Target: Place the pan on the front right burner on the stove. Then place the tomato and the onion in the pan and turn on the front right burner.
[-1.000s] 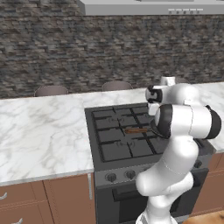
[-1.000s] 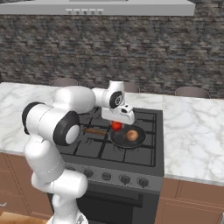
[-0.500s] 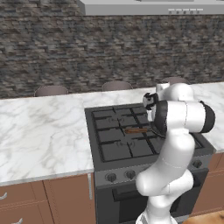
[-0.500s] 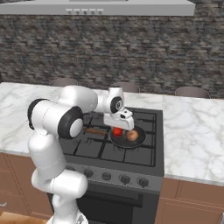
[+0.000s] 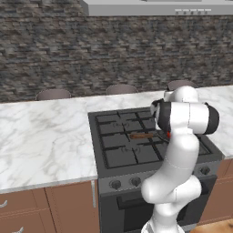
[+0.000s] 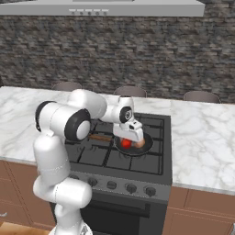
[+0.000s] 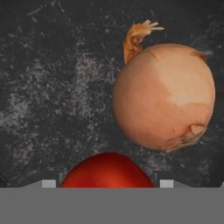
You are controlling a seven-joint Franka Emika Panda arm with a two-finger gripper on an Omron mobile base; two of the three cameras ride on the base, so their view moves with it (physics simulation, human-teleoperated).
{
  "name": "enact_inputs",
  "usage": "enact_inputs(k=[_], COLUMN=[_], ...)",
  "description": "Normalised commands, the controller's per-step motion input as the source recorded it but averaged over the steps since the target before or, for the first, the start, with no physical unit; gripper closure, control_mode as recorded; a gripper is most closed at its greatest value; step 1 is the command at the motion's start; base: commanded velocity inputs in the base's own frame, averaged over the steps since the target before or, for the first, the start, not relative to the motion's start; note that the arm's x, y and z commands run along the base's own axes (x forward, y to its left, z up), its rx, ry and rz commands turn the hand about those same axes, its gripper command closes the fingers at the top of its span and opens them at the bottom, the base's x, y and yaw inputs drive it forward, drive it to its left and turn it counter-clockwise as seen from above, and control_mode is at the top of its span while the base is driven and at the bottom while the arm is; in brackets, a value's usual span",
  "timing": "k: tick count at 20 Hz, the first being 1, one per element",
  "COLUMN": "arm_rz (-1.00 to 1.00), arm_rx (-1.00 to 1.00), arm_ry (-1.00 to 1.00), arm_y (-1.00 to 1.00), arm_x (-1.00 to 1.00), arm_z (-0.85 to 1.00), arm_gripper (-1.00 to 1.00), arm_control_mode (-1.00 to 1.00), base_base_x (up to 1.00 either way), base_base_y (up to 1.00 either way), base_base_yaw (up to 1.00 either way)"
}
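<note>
Left base view: the pan's (image 5: 144, 135) wooden handle lies on the stove (image 5: 123, 144), the arm hiding the rest.

Right base view: the gripper (image 6: 136, 139) hangs over the pan, holding the tomato (image 6: 125, 143) above the onion (image 6: 140, 143).

Hand view: both round, firm, likely to roll. Jaws closed around the tomato.

A home kitchen: wide black gas stove (image 5: 136, 145) at centre frame, white marble counter (image 5: 41, 136) at left, grey range hood (image 5: 154, 7) along the top.
</note>
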Motion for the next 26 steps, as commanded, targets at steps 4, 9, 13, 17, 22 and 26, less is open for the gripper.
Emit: enact_inputs(k=[4, 9, 13, 17, 22, 26], arm_rz=[-0.06, -0.05, -0.02, 0.00, 0.00, 0.01], arm_rx=[0.00, 0.00, -0.01, -0.03, -0.01, 0.00], arm_ry=[0.03, 0.00, -0.02, -0.09, -0.16, -0.18], arm_y=[0.00, -0.01, -0.03, 0.00, -0.01, -0.25], arm_x=[0.00, 0.00, -0.17, -0.19, -0.37, -0.76], arm_z=[-0.16, -0.03, 0.08, 0.39, 0.77, 0.61], arm_gripper=[-1.00, -1.00, -1.00, -1.00, -1.00, -1.00], arm_control_mode=[-1.00, -1.00, -1.00, -1.00, -1.00, -1.00], base_base_x=[0.00, 0.00, 0.00, 0.00, 0.00, 0.00], base_base_y=[0.00, 0.00, 0.00, 0.00, 0.00, 0.00], base_base_yaw=[0.00, 0.00, 0.00, 0.00, 0.00, 0.00])
